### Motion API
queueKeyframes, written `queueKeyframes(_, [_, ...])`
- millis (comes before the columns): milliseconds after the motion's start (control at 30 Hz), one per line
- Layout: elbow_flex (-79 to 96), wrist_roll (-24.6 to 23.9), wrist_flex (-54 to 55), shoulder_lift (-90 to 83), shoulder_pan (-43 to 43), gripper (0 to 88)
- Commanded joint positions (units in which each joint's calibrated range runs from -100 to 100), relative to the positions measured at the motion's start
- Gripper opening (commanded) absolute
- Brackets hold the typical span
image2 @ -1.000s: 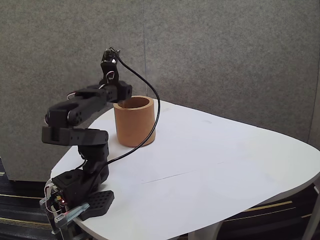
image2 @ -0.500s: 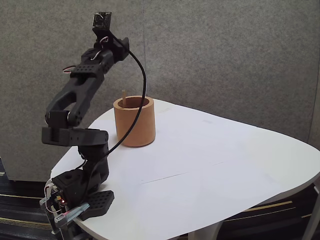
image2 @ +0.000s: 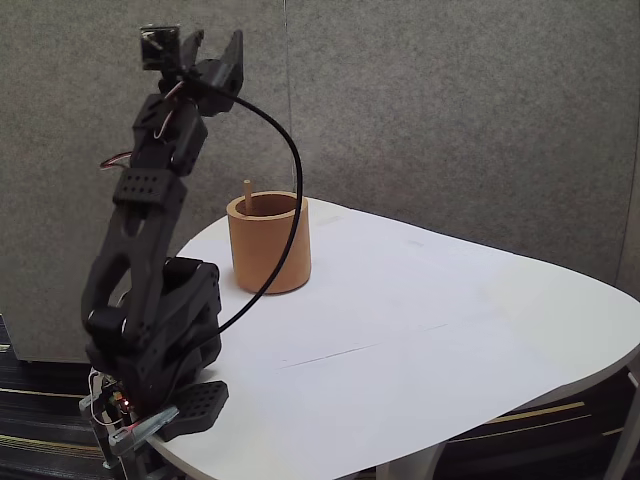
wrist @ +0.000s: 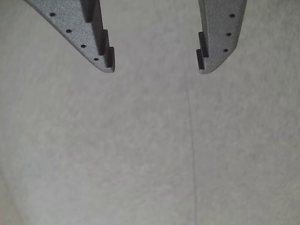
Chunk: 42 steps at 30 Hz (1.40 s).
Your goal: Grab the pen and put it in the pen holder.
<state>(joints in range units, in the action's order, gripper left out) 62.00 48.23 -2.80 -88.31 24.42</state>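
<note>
Your gripper (image2: 215,42) hangs wide and empty, high at 11 o'clock of the holder (image2: 268,243). The pen (image2: 246,194) stands inside, leaning on the rim. Fold the arm home without snagging the cable (image2: 283,215).

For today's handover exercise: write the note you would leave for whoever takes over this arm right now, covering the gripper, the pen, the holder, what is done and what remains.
Gripper: open, empty, raised high and facing the grey wall.
Pen: standing in the pen holder, its tip above the rim at the left in the fixed view.
Pen holder: upright on the white table.
Done: pen delivered and released.
Left: probably only parking the arm.
</note>
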Motion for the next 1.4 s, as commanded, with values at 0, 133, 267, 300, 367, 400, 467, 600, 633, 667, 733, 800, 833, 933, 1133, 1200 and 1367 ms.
queueKeyframes(0, [1.35, 0.18, 0.68, -7.13, -3.05, 24.2])
queueKeyframes(133, [2.35, 0.18, 0.17, -8.02, -4.66, 24.2])
queueKeyframes(267, [8.75, -0.09, 0.17, -8.02, -4.73, 24.2])
queueKeyframes(300, [11.28, -0.09, 0.42, -8.02, -4.88, 24.2])
queueKeyframes(367, [16.06, -0.19, 0.17, -8.02, -5.68, 24.2])
queueKeyframes(400, [18.50, -0.19, 0.17, -8.02, -5.68, 24.2])
queueKeyframes(467, [22.11, -0.19, 0.25, -8.02, -5.75, 24.2])
queueKeyframes(600, [28.43, -0.19, 0.76, -8.02, -6.49, 24.2])
queueKeyframes(633, [29.87, -0.19, 0.76, -8.02, -7.00, 24.2])
queueKeyframes(667, [31.41, -0.19, 0.76, -8.02, -8.02, 24.2])
queueKeyframes(733, [34.12, -0.19, 0.85, -8.02, -10.81, 24.2])
queueKeyframes(800, [36.37, -0.35, 0.85, -8.02, -14.47, 24.2])
queueKeyframes(833, [37.27, -1.03, 0.85, -8.02, -16.59, 24.2])
queueKeyframes(933, [37.45, -5.51, 0.08, -8.02, -22.15, 24.2])
queueKeyframes(1133, [37.45, -7.88, -9.24, -8.02, -29.99, 24.2])
queueKeyframes(1200, [37.45, -7.98, -17.54, -8.02, -31.96, 24.2])
queueKeyframes(1367, [37.45, -7.98, -34.83, -8.02, -32.99, 24.2])
